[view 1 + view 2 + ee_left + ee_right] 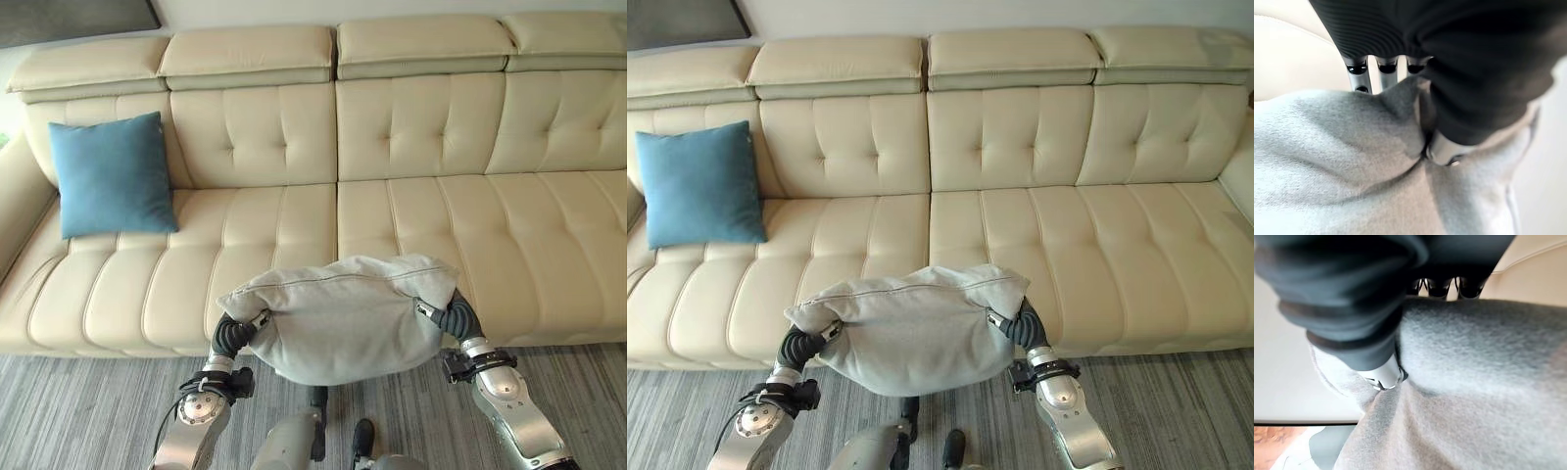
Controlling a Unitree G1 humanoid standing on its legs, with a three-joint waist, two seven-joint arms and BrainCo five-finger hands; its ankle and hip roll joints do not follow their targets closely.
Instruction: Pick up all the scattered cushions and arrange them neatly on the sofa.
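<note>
Left hand [1459, 98] grips the left end of the grey cushion [343, 318], fingers over the top and thumb pressed into the fabric. Right hand [1352, 308] clamps the right end likewise (fingertips buried in cloth). Cushion held clear of the floor, just before the cream sofa [470, 225]. Blue cushion [111, 174] leans upright at the sofa's far left.

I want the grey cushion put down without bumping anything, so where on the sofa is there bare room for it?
The sofa is bare from beside the blue cushion across the middle seats to its far right end. The only taken spot is the left end, where the blue cushion leans on the backrest. The grey cushion is pinched between the left hand and right hand, in front of the middle seats.
</note>
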